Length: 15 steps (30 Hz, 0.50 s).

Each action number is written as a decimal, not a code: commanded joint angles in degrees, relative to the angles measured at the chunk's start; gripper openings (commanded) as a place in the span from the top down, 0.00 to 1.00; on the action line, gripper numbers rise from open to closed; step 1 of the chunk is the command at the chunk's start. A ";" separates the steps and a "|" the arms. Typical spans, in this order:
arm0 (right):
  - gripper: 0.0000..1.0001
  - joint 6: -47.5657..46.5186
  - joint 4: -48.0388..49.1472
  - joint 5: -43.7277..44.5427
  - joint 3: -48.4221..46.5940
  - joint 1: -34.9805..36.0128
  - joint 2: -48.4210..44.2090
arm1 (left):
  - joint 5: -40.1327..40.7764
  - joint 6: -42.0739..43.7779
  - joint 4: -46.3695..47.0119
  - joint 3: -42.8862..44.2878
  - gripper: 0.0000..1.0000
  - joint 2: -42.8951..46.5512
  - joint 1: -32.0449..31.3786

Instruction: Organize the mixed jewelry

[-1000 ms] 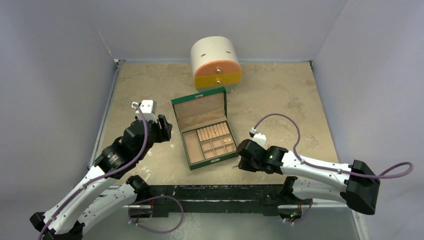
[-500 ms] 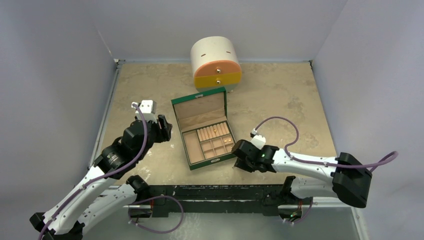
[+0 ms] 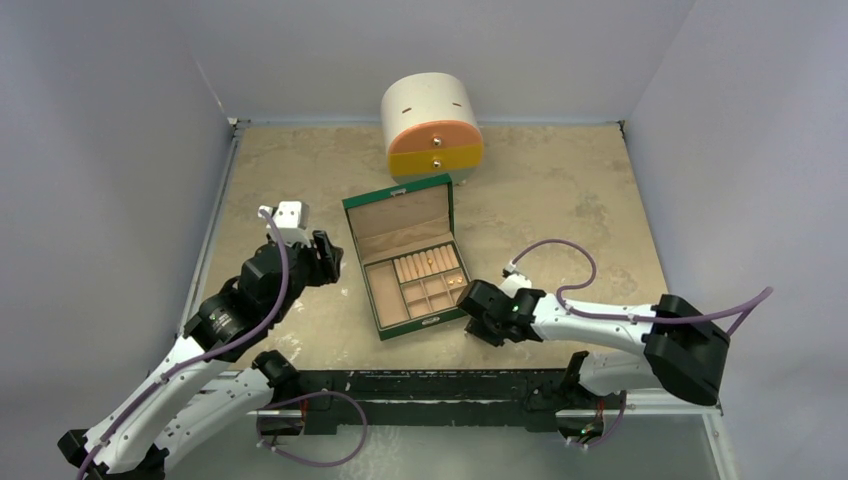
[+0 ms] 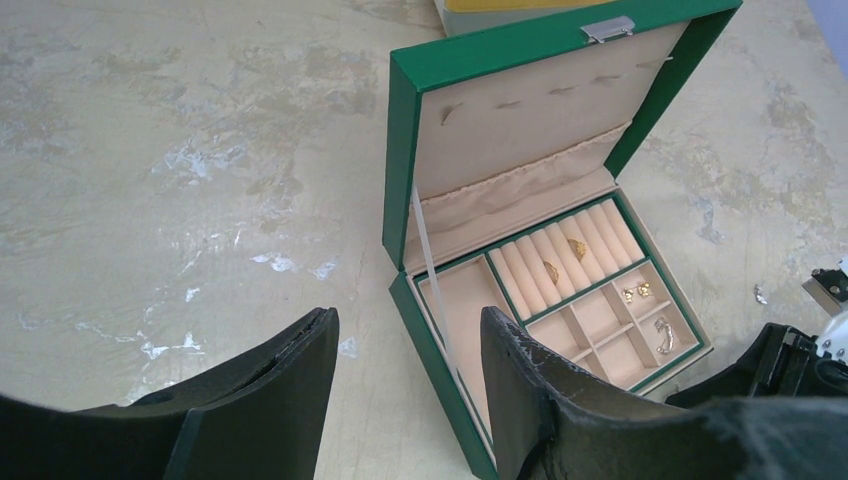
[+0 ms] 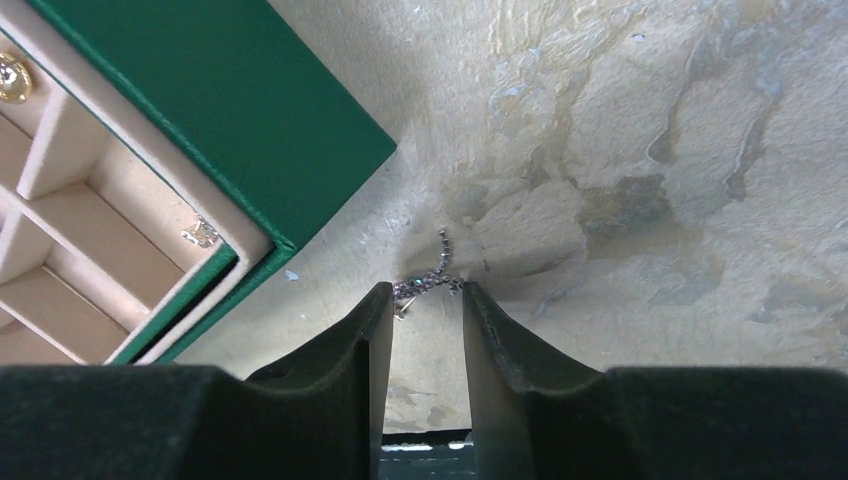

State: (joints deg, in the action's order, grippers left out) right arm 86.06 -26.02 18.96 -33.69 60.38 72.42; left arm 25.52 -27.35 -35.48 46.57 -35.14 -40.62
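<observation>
- Pickup step: right end effector (image 5: 427, 292) open, straddling small chain (image 5: 443, 262) on table (image 5: 650, 150) beside green box (image 5: 250, 110).
- Next: close gently, lift into box.
- Left end effector (image 4: 405, 345) open, empty.

Jaws slightly parted, a small chain (image 5: 432, 272) between their tips on the bench (image 5: 650, 150).
Green box (image 5: 230, 100) at upper left, a silvery piece (image 5: 201, 234) in its corner compartment.

Box shell: the square green jewellery box (image 4: 398, 160) had a smooth, satin covering.
Lining: its tan compartment lining (image 4: 520, 120) looked matt, soft, cloth-like.
Clasp: the small silver lid clasp (image 4: 609, 29) was bright metal.
Jewellery: the small gold pieces (image 4: 577, 249) were shiny metal; the thin beaded chain (image 5: 443, 262) glinted silvery.
Tabletop: the mottled beige tabletop (image 4: 150, 150) was matt, stone-like.
Fingers: the black fingers (image 4: 270, 400) of the left gripper (image 4: 408, 320) were matt, rough-edged.
</observation>
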 commanded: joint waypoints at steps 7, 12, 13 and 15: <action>0.68 5.43 -2.76 1.72 -4.13 0.24 4.54 | -0.81 0.72 1.82 1.11 0.46 0.57 0.24; 0.77 7.06 -4.48 1.72 -4.55 0.26 5.36 | -0.76 0.72 1.82 1.15 0.46 0.77 0.27; 0.79 7.48 -4.88 1.79 -4.58 0.26 5.36 | -0.74 0.72 1.82 1.09 0.46 0.84 0.26; 0.83 7.94 -5.22 1.95 -4.56 0.21 5.15 | -0.66 0.72 1.82 1.14 0.46 0.86 0.28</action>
State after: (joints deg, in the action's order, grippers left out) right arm 90.89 -27.42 18.92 -37.17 60.38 77.25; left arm 24.86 -27.35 -35.48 46.57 -34.81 -40.62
